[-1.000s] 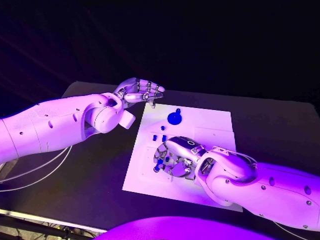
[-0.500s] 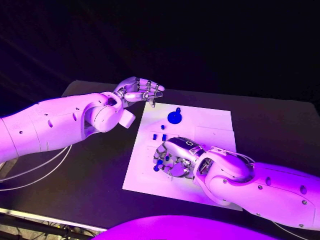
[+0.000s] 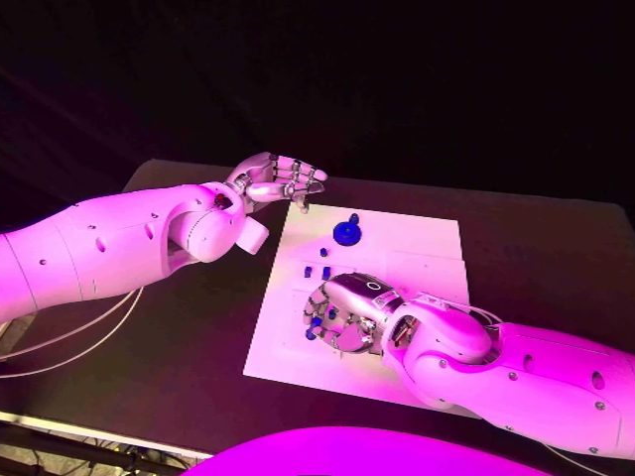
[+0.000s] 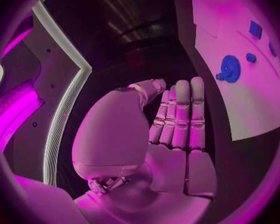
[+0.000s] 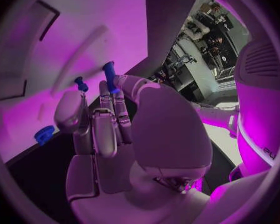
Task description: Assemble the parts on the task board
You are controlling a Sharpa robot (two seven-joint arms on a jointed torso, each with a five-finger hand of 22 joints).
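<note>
Head view: saw the left robot hand [image 3: 278, 181] hovering off the far left corner of the task board [image 3: 418, 248], fingers curled in, nothing visibly in them. Found the right robot hand [image 3: 349, 309] low over the board's near middle, among small blue parts [image 3: 317, 318], with a blue gear [image 3: 346, 233] lying apart toward the far edge, three small blue parts [image 3: 317, 272] between it and the hand. Black surface [image 3: 189, 327] under all.

Left wrist view: showed the left robot hand [image 4: 168, 127] with fingers straight and pressed together, thumb folded across, gripping nothing; gear [image 4: 229, 67] on the board [image 4: 239, 99] well apart from it.

Right wrist view: showed the right robot hand [image 5: 109, 129] pinching a blue peg [image 5: 109, 76] at the fingertips [image 5: 118, 84], upright and close to the board [image 5: 65, 59]; another small blue part [image 5: 81, 84] just beside, and a blue round piece [image 5: 44, 134] near the board's edge.

Judged as mid-insertion: peg held, not yet clearly seated. Next move would call for aligning the peg over its hole, pressing straight down, then releasing without tilting it.
</note>
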